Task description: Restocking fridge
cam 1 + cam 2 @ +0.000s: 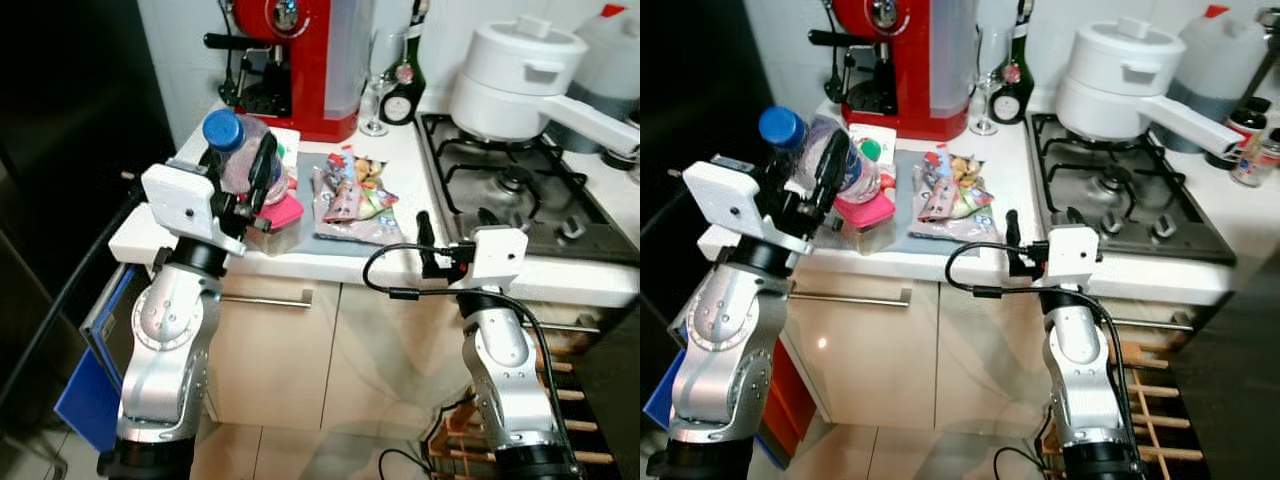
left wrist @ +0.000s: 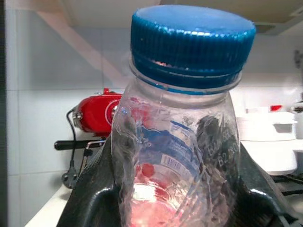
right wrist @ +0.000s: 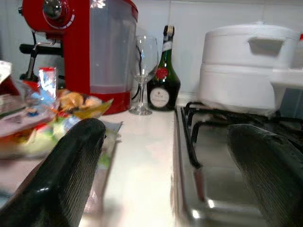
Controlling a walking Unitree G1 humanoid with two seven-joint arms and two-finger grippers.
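Left gripper: clenched on bottle, blue cap up, above pink box. Right gripper: fingers apart, holding nothing; snack packets just beyond, stove beside.

White counter: red coffee machine, wine glass, dark bottle, snack packets.

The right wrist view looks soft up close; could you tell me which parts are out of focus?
Right wrist view: the right pincer fingers and the snack packets are blurred; the wine glass and green bottle are sharper.
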